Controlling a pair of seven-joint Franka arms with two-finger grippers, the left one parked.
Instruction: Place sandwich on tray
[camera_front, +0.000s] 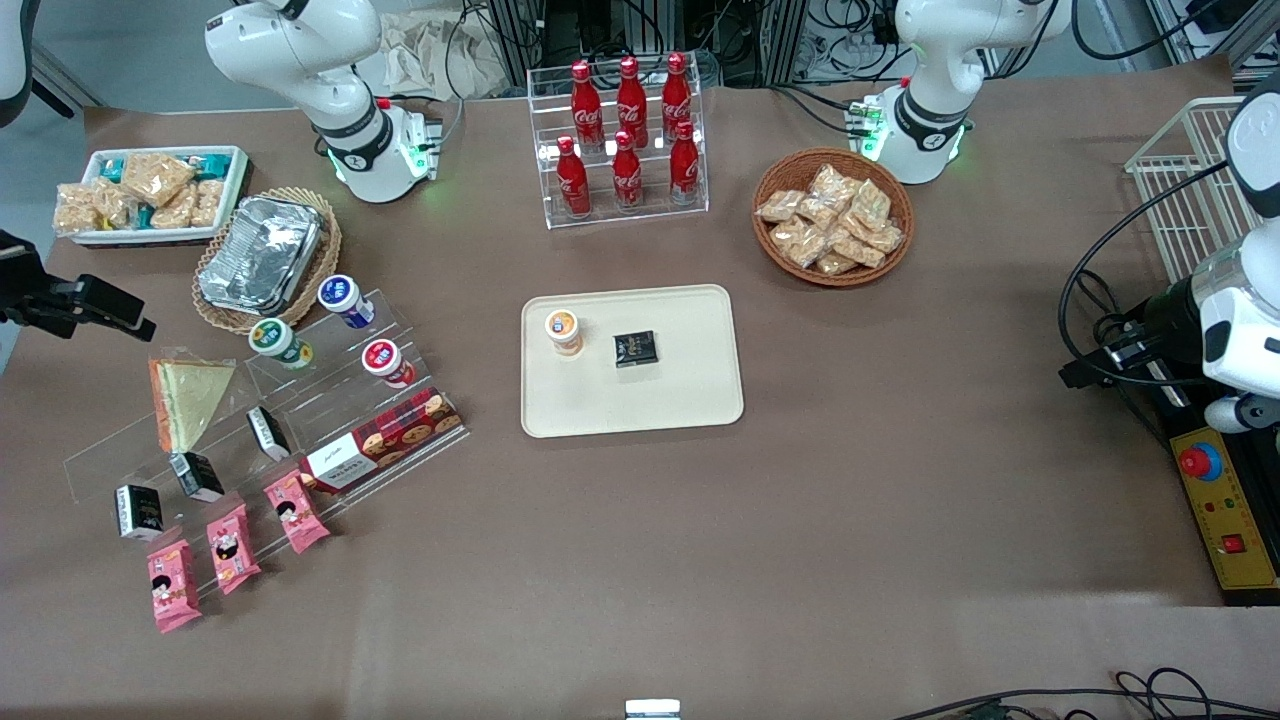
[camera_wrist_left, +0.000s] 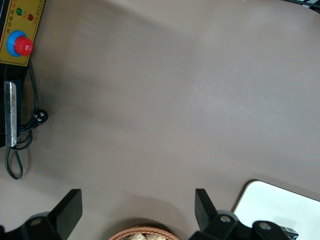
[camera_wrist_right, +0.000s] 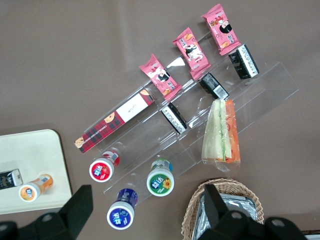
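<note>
Pink snack packets (camera_front: 226, 548) lie nearest the front camera, just in front of the clear stepped rack (camera_front: 250, 420), which I take as my landmark. On that rack's upper step, at the working arm's end of it, rests the sandwich (camera_front: 186, 399), wrapped, propped on edge with its point toward the packets. My gripper (camera_front: 95, 308) hangs well above the table, farther from the front camera than the rack and a little off its end, beside the foil container (camera_front: 260, 255) in its wicker basket; its two fingers (camera_wrist_right: 79, 202) stand wide apart with nothing between them. The tray (camera_front: 690, 400) sits well clear of the rack toward the table's middle, already carrying a small cup (camera_front: 564, 331) and a dark packet (camera_front: 635, 348). To do this well, I judge I should descend over the wedge's broad end, close across the bread, and lift straight up so the wrap does not drag the rack
</note>
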